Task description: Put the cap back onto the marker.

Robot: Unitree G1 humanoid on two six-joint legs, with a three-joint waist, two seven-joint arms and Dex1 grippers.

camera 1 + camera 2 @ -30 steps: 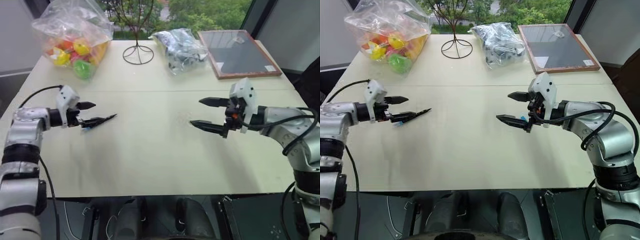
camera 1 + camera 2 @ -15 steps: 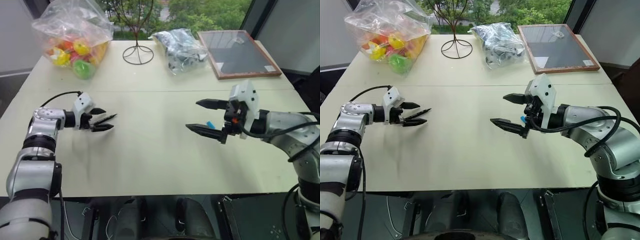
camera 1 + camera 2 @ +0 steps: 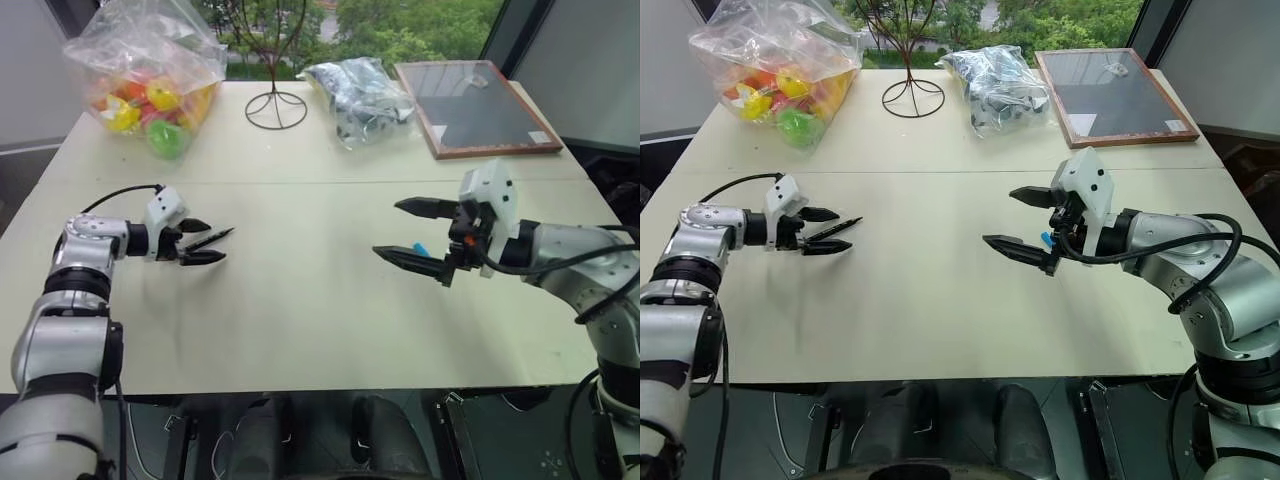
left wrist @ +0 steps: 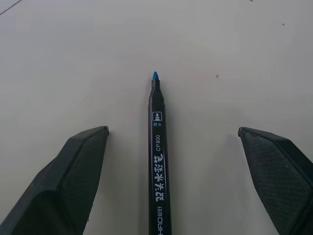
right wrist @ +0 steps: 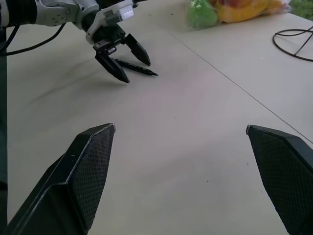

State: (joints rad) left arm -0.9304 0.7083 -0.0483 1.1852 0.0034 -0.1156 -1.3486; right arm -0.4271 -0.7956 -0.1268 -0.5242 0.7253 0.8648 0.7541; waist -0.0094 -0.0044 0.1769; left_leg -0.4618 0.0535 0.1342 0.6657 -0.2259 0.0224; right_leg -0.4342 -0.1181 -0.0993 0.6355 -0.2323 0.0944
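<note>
The black marker (image 4: 157,161) lies flat on the pale table, its blue tip bare and pointing away from the left wrist. My left gripper (image 3: 213,242) is low over the table and open, one finger on each side of the marker and neither touching it. A small blue cap (image 3: 418,248) shows just behind the lower finger of my right gripper (image 3: 390,228), apparently lying on the table. The right gripper hovers above the table's right half, open, with nothing between its fingers. Its wrist view shows the left gripper (image 5: 138,71) astride the marker (image 5: 146,71).
At the back of the table are a clear bag of colourful toys (image 3: 150,80), a wire stand (image 3: 277,105), a clear bag of dark parts (image 3: 360,95) and a wood-framed dark board (image 3: 475,105). A seam (image 3: 320,182) crosses the tabletop.
The left gripper has dropped toward the table and swung in, so its fingers now straddle the marker. The right gripper has hardly moved, and the cap now peeks out behind it.
</note>
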